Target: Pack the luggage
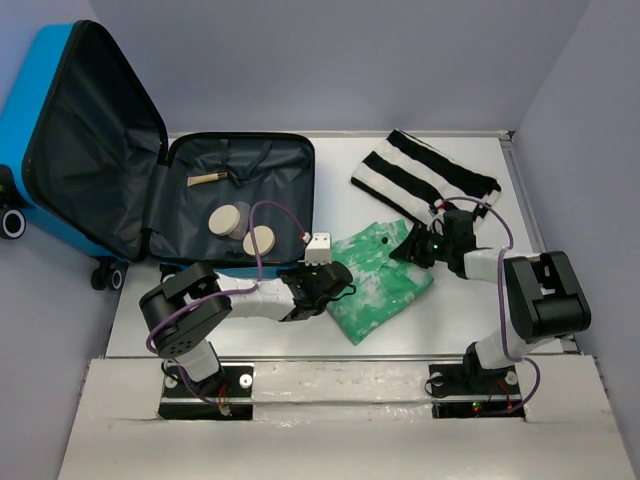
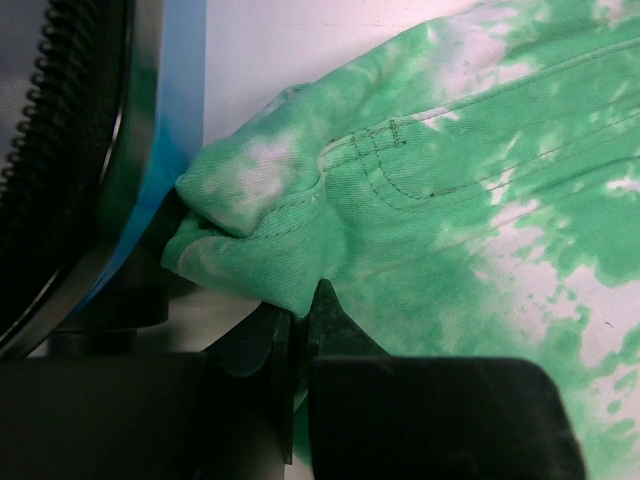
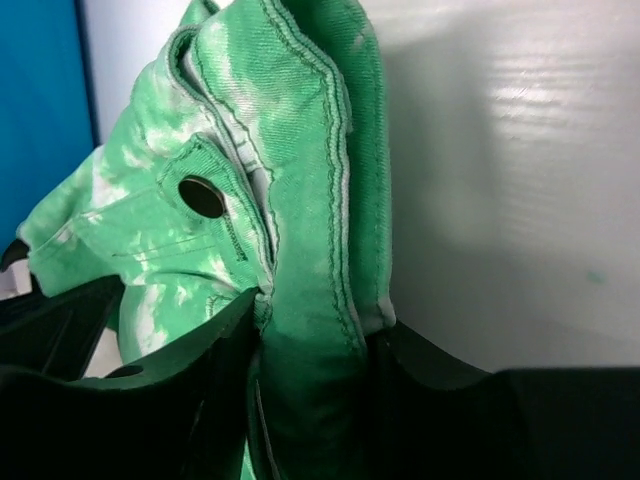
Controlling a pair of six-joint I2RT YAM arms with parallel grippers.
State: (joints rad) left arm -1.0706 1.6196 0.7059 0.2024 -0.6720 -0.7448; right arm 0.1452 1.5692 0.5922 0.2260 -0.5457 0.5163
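The left gripper (image 2: 298,322) is pinched tight on a bunched corner of the green-and-white tie-dye denim garment (image 2: 450,200); the right gripper (image 3: 312,335) clamps its folded waistband edge, jaws partway apart with cloth filling the gap; the left bite looks shallow, so a lift may let the fabric slip. Beyond, the small bright blue hard-shell luggage (image 1: 30,120) lies open at far left, its grey-lined base just beside the garment; sagging cloth could snag the rim or cover the round beige discs (image 1: 232,220) inside.
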